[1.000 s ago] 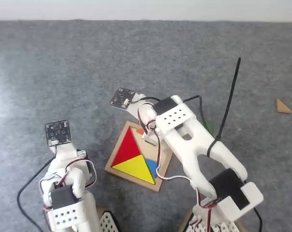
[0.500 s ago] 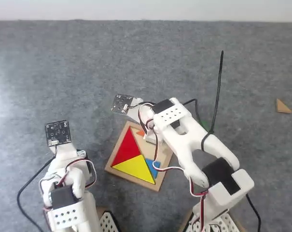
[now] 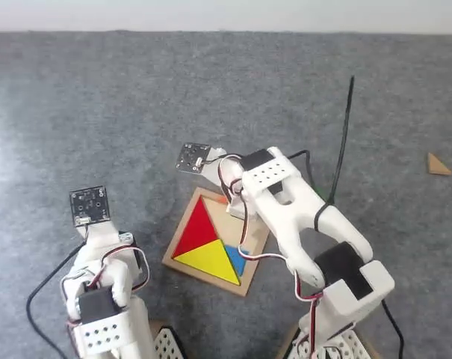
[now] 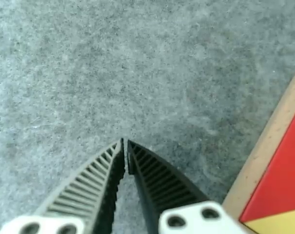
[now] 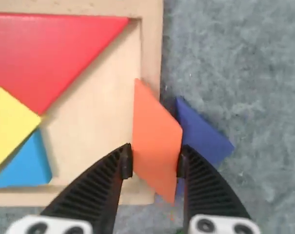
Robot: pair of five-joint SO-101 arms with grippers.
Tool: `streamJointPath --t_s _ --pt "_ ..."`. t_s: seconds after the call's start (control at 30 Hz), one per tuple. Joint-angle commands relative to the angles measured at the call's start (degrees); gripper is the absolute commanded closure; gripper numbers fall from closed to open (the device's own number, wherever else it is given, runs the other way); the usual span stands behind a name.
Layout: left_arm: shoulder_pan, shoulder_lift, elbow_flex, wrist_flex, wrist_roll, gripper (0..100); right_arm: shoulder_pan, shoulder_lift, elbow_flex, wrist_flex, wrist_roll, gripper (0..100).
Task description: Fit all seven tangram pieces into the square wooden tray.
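Observation:
The square wooden tray [image 3: 178,233] lies between the two arms, holding a red triangle [image 3: 199,224], a yellow triangle [image 3: 207,258] and a light blue triangle [image 3: 235,260]. My right gripper [image 5: 154,156] is shut on an orange parallelogram [image 5: 154,139], tilted over the tray's rim [image 5: 151,58] and its bare floor. A dark blue piece [image 5: 201,136] lies on the carpet just outside that rim, partly behind the orange one. My left gripper [image 4: 124,145] is shut and empty over carpet beside the tray's edge [image 4: 269,151].
Grey carpet covers the table. A small tan triangle [image 3: 437,164] lies far off at the right. The right arm [image 3: 308,224] and its black cable [image 3: 341,149] hang over the tray's right side. The left arm [image 3: 106,299] stands at the lower left.
The right arm has drawn back and shifted slightly toward the tray, still holding the orange parallelogram. The left arm has not moved.

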Motion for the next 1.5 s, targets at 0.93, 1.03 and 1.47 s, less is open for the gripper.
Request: streamJointPath --t_s 0.93,1.03,1.47 --pt "0.0 -1.05 -0.4 0.44 -0.26 99 -1.01 -0.84 -6.59 6.64 -1.32 64.5" --pt "0.0 -1.05 -0.4 0.44 -0.26 99 -1.19 -0.92 -6.68 6.55 -1.32 66.0" --pt "0.0 -1.05 -0.4 0.44 -0.26 99 -6.55 -0.22 -1.58 3.12 -7.03 63.5"
